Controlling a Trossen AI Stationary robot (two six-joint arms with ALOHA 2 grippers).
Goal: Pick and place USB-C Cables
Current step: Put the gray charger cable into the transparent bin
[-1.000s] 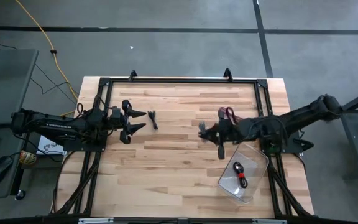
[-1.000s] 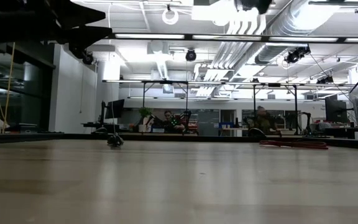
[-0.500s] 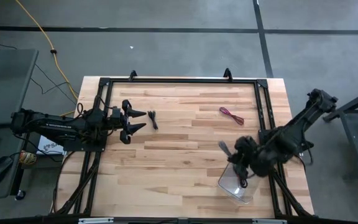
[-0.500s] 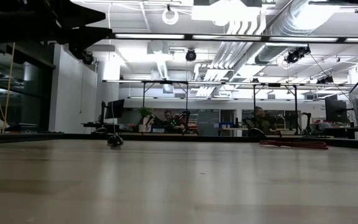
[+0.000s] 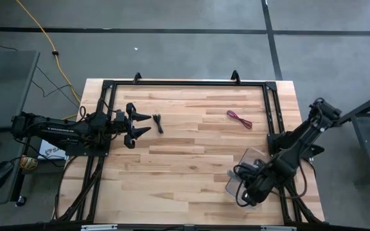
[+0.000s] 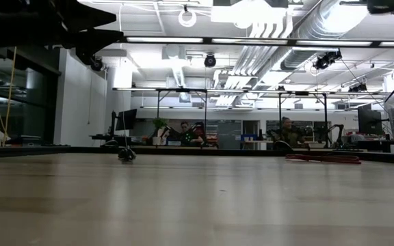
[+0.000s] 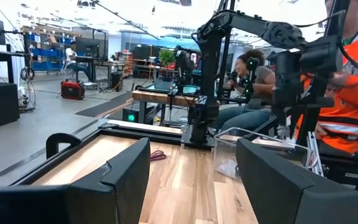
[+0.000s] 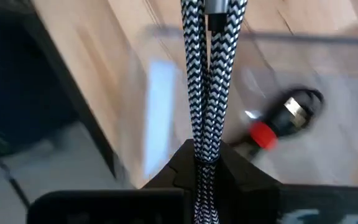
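Observation:
My right gripper point(image 5: 244, 187) hangs over the clear container point(image 5: 257, 156) at the table's near right, shut on the silver-grey braided USB-C cable point(image 8: 207, 74). A black-and-red cable point(image 8: 278, 121) lies on the container's floor. The black cable point(image 5: 158, 123) lies on the table just in front of my left gripper point(image 5: 140, 124), which is open and holds nothing. The pinkish-red cable point(image 5: 239, 119) lies on the table at the far right. My right gripper pinches the doubled silver-grey cable, two strands side by side point(image 8: 202, 146), between its two shut fingers. The fingers come from above, pointing steeply down, and the strands run on past the fingertips. The cable's free end, with a grey plug point(image 8: 216, 12), hangs over the container.
A black frame point(image 5: 185, 83) runs around the wooden tabletop. In the left wrist view a person in an orange top point(image 7: 353, 81) sits beyond the table's right side. The middle of the tabletop point(image 5: 185, 160) is bare wood.
My right gripper has swung from the table's middle toward the near edge and a little right, ending over the container. It has tipped from about level to pointing steeply down and rolled, and the silver-grey cable has gone with it.

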